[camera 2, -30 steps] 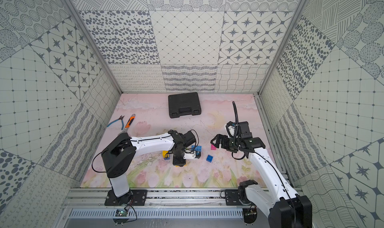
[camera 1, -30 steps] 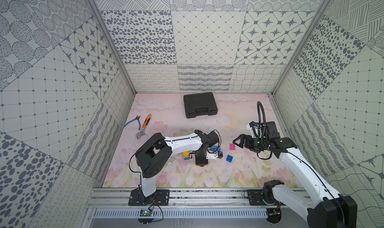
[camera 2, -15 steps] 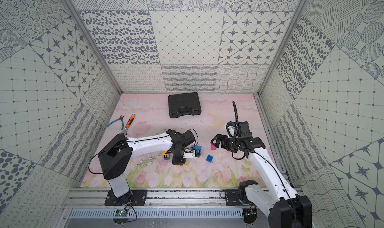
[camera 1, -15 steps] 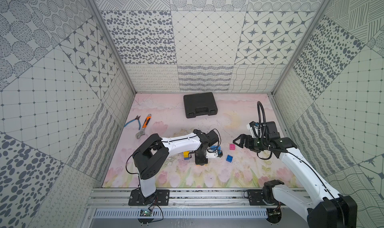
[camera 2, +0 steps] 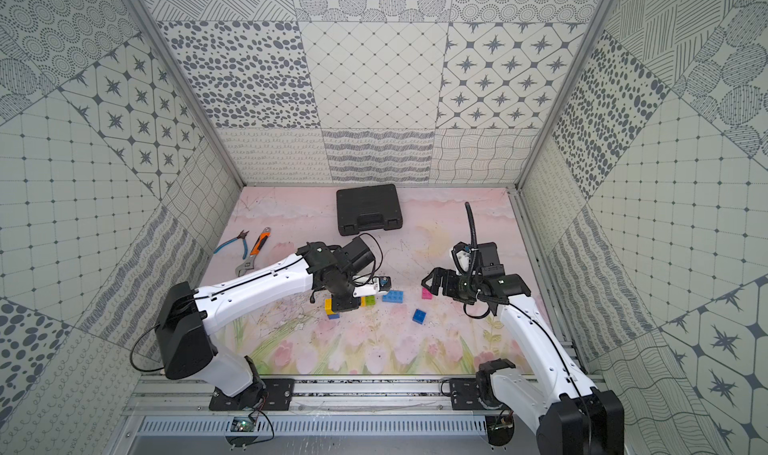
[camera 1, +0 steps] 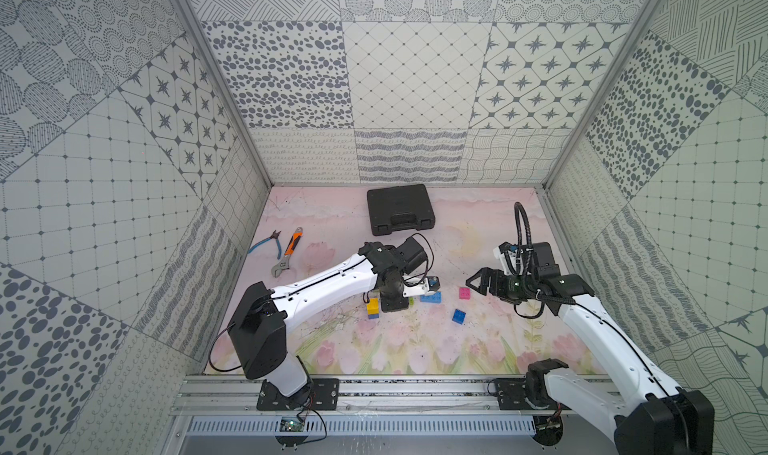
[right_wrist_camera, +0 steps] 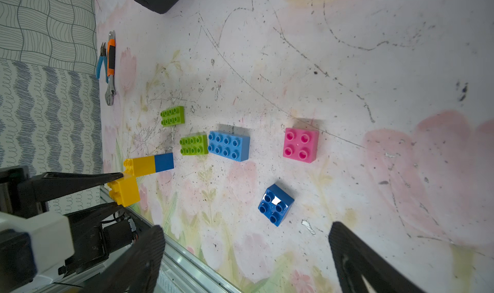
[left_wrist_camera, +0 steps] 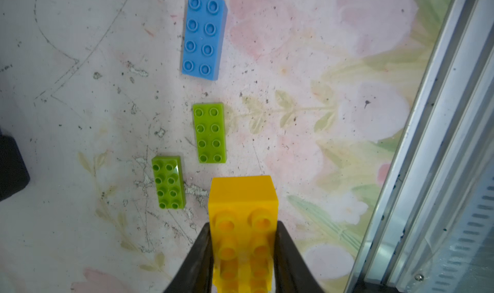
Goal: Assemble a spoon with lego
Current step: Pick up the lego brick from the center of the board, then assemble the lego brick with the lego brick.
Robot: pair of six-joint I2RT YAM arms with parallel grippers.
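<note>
Left arm [camera 1: 324,289] is swinging its black elbow block out toward the left wall compared with a second ago. Its wrist is rising; the right arm [camera 1: 598,328] and every loose brick are staying put. I'm reading this as re-posing before a press, with nothing newly joined.

- Black case [camera 1: 400,208]: moulded hard plastic, lying at the back, well apart.
- Wrench [camera 1: 286,257]: steel jaw, orange grip, lying by the left wall.
- Left gripper [left_wrist_camera: 242,224] is pinching a glossy yellow brick [left_wrist_camera: 242,198], oblong, across its narrow sides.
- It is holding that brick just beside the stud end of the stem [right_wrist_camera: 149,163], yellow and blue, standing upright on the scuffed floral mat [camera 1: 415,349]. That stem is all there is of the spoon so far. I cannot tell whether the two are touching.
- Right gripper [right_wrist_camera: 246,227] is hanging fully spread and empty.
- Lying loose, studs up: light blue oblong [right_wrist_camera: 229,145], two lime oblongs [right_wrist_camera: 194,144], pink square [right_wrist_camera: 300,144], dark blue square [right_wrist_camera: 276,204].
</note>
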